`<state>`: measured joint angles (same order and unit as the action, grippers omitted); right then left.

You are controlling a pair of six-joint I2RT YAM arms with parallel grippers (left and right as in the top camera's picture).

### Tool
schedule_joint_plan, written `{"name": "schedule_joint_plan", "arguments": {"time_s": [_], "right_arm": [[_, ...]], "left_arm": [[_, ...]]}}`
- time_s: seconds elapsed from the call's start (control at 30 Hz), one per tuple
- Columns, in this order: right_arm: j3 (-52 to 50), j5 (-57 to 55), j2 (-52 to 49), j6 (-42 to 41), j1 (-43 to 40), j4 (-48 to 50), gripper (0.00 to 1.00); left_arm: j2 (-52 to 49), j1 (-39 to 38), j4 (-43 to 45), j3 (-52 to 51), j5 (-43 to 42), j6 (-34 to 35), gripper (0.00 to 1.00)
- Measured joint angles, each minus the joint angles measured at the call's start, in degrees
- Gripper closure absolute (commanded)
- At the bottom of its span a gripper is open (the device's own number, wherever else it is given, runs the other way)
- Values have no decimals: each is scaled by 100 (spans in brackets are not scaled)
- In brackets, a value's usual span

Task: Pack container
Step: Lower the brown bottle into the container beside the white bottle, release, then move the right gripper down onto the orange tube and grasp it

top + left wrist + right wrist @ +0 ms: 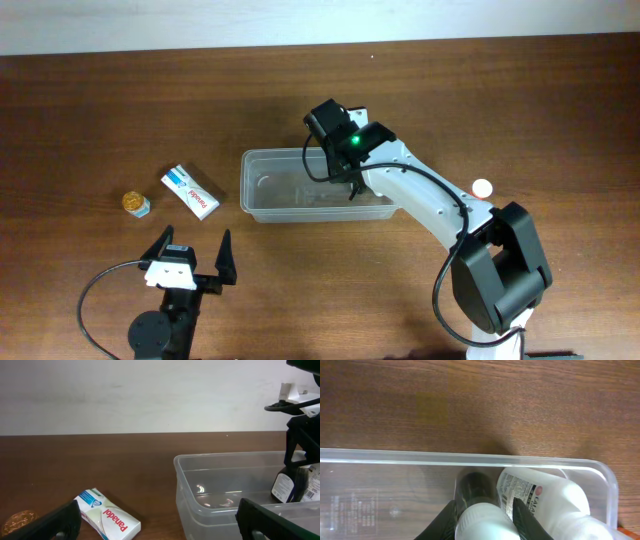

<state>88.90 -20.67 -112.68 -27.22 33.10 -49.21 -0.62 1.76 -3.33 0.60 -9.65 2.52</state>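
The container (270, 154) is a clear, long, shallow plastic tub at the table's middle. My right gripper (352, 186) reaches down into its right end. In the right wrist view the right gripper (485, 510) is shut on the white cap of a dark bottle (476, 486) standing upright inside the container (395, 457). A white labelled bottle (547, 500) stands beside it in the right corner. My left gripper (195, 255) is open and empty, raised near the front left. The left wrist view shows the container (200, 510) and the dark bottle (286, 485) in it.
A white Panadol box (190, 192) lies left of the container, also in the left wrist view (107, 517). A small gold-lidded jar (136, 204) stands further left. A small white and red object (482, 187) lies right of the container.
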Motion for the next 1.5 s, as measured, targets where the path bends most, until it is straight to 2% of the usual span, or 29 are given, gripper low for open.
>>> {"name": "schedule_joint_plan", "arguments": {"time_s": [0.13, 0.27, 0.53, 0.67, 0.83, 0.9, 0.93, 1.07, 1.17, 1.2, 1.27, 1.5], "right_arm": [[0, -57, -4, 2, -2, -22, 71], [0, -96, -4, 15, -37, -87, 61], [37, -90, -4, 61, -105, -114, 61], [380, -68, 0, 177, -105, -216, 60], [1279, 9, 192, 269, -105, -739, 60], [1875, 79, 369, 350, -105, -1099, 57], [2166, 105, 452, 352, -105, -1325, 54], [3856, 166, 922, 407, -229, -2872, 53], [4725, 186, 1110, 391, -754, -4079, 50], [4795, 186, 1123, 387, -857, -4238, 43], [4876, 313, 1150, 348, -1408, -4763, 43], [3945, 1344, 1130, 402, -2968, -4767, 42]], "left_arm": [[0, 0, 0, 0, 0, 0, 1], [0, 0, 0, 0, 0, 0, 1], [0, 0, 0, 0, 0, 0, 1], [0, 0, 0, 0, 0, 0, 1], [0, 0, 0, 0, 0, 0, 1], [0, 0, 0, 0, 0, 0, 1], [0, 0, 0, 0, 0, 0, 1], [0, 0, 0, 0, 0, 0, 1], [0, 0, 0, 0, 0, 0, 1], [0, 0, 0, 0, 0, 0, 1], [0, 0, 0, 0, 0, 0, 1], [0, 0, 0, 0, 0, 0, 1]]}}
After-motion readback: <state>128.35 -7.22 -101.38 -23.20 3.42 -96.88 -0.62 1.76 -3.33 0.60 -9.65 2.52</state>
